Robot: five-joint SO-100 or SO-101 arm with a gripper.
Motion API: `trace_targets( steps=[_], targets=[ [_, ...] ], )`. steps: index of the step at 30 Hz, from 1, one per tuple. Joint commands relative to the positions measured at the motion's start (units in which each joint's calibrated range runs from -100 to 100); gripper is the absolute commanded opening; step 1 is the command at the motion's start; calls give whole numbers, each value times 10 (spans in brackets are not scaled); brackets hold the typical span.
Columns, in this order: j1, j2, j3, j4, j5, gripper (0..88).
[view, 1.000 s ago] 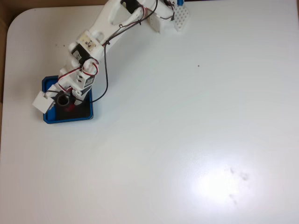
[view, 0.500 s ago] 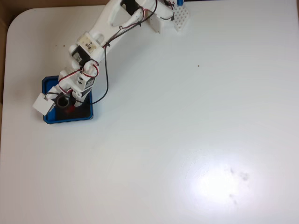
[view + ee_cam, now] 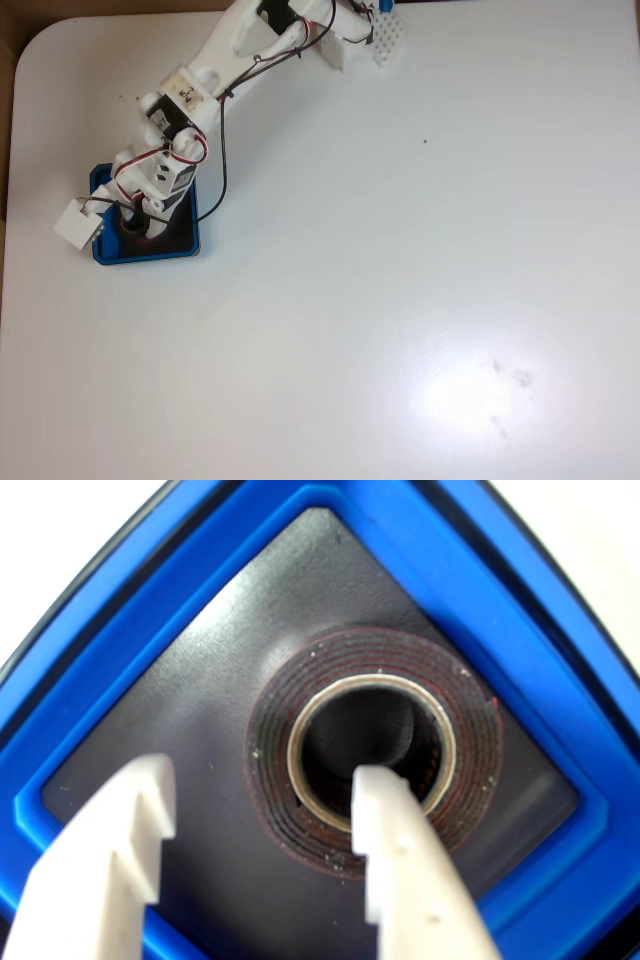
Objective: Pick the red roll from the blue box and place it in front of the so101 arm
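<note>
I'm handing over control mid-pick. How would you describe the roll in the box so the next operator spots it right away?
Find the blue box near the left edge of the white table in the fixed view, under the arm's gripper. On its black floor lies the red roll, flat, its pale core ring around a dark hole. One white fingertip reaches into that hole.

No readable text, label, brand, number or sign is showing in either view. In the fixed view a small pale sticker is sitting on a servo of the so101 arm [image 3: 187, 97], but whatever is printed on it is blurring into a smudge. In the wrist view, the blue box [image 3: 480, 600] and the white fingers of the tool [image 3: 262, 790] are showing plain, unmarked faces, but the small orange marks inside the red roll's core are too blurred to read.
</note>
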Motion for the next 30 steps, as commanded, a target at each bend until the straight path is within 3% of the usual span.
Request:
trace_targets(
  steps=[1, 30],
  targets=[
    [4, -9, -37, 2, 3, 165],
    [2, 79, -36, 1, 1, 155]
  ],
)
